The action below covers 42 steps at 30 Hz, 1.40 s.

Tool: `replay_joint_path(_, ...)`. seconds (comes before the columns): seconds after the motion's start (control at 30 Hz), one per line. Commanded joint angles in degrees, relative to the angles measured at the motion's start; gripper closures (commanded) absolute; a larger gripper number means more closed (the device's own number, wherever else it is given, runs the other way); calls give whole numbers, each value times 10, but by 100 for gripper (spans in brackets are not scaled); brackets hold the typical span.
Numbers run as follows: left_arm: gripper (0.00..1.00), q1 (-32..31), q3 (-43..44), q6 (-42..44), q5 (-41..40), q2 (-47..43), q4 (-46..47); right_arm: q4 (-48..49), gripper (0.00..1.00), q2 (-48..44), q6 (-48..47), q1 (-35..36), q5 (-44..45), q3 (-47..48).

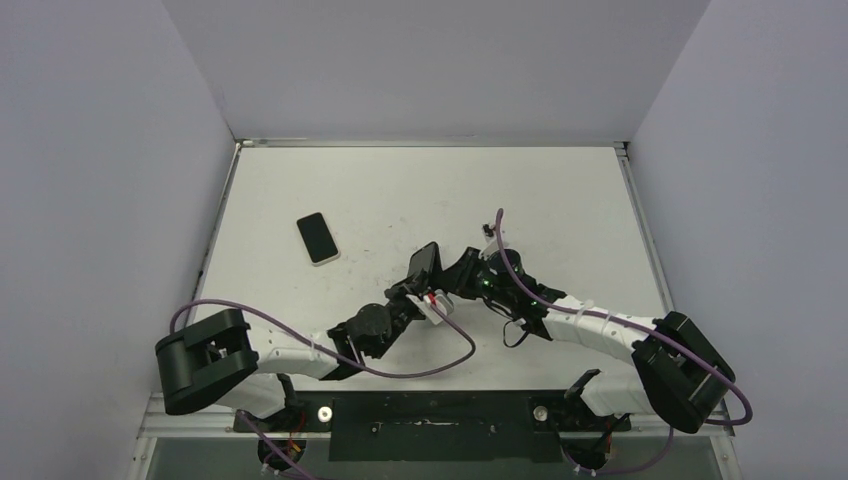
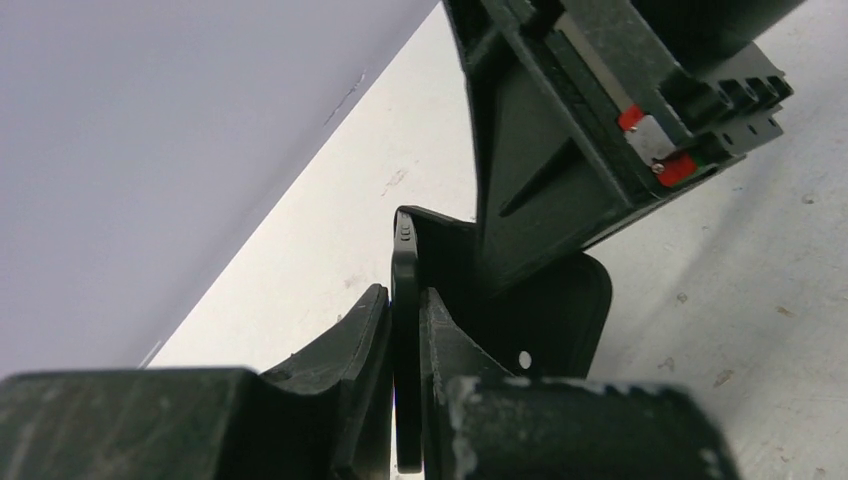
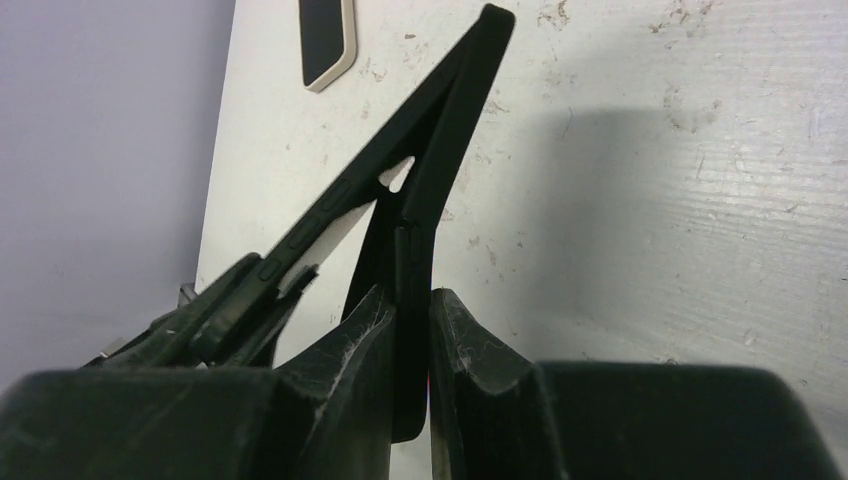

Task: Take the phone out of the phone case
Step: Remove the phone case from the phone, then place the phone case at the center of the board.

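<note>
The phone [image 1: 318, 238], dark screen with a pale rim, lies flat on the table at the left, outside the case; its end also shows in the right wrist view [image 3: 328, 35]. The black phone case [image 1: 424, 265] is held up off the table between both grippers. My left gripper [image 1: 410, 296] is shut on one side wall of the case [image 2: 560, 310]. My right gripper [image 1: 462, 272] is shut on the opposite wall. In the right wrist view the case [image 3: 440, 110] is spread into a V, empty, between my right gripper [image 3: 412, 300] and the left one.
The white table [image 1: 560, 200] is scuffed and walled by pale panels on the left, back and right. Both arms meet near the table's middle front, with purple cables looping around them.
</note>
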Motion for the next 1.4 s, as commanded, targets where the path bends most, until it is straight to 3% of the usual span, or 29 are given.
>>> replay_joint_path(0.0,100,-11,7,-25,16,-72,29,29,100,2,-31,-1,55,25)
replay_joint_path(0.27,100,-11,6,-60,18,-142,-18,46,100,24,-52,-13,77,0)
replay_joint_path(0.47,100,-9,-22,-81,9,-200,-35,69,100,34,-83,-77,72,-3)
replay_joint_path(0.9,100,29,-64,-77,-13,-165,7,55,100,125,-204,-330,-127,71)
replay_joint_path(1.1,100,39,-74,-80,1,-159,22,44,100,239,-221,-362,-216,156)
replay_joint_path(1.27,100,42,-78,-81,4,-158,22,31,100,306,-217,-373,-209,202)
replay_joint_path(1.37,100,44,-80,-81,5,-160,23,28,92,327,-216,-383,-205,212)
